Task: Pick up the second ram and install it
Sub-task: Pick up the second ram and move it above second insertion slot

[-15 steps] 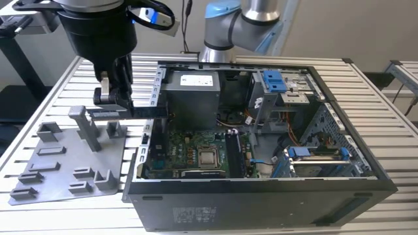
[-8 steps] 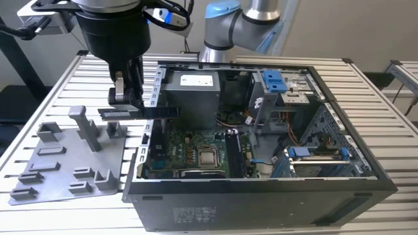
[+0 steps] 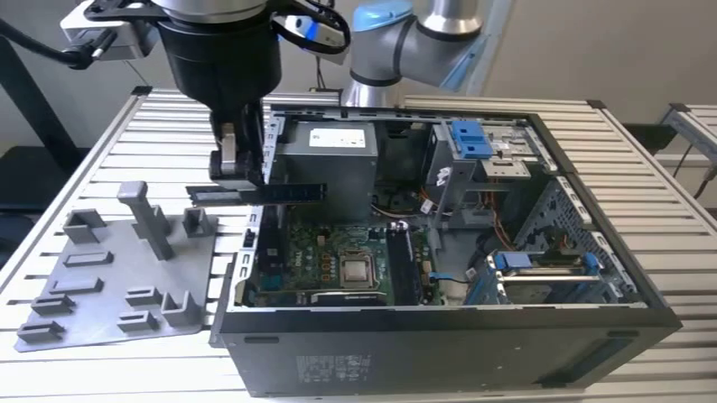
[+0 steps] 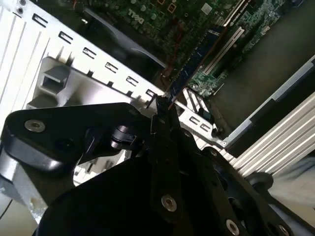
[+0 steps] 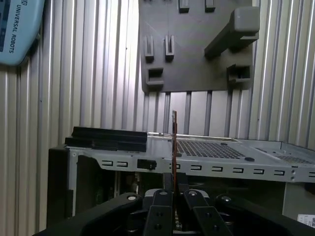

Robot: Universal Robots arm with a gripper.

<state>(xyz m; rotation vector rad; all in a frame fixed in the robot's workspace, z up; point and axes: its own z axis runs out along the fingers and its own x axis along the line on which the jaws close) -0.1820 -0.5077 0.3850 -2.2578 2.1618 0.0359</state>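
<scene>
Here's the table — silver metal, ribbed with long parallel slats running edge to edge. Toward the exterior view's left, a flat grey fixture plate lies right on those slats, studded with small upright holders and one taller post. Just beside it, toward the exterior view's right, sits the open computer case — on its side, cover off, green board facing up.

In the exterior view, an open computer case stands on a slatted table, with a gray fixture plate at its nine o'clock.
</scene>
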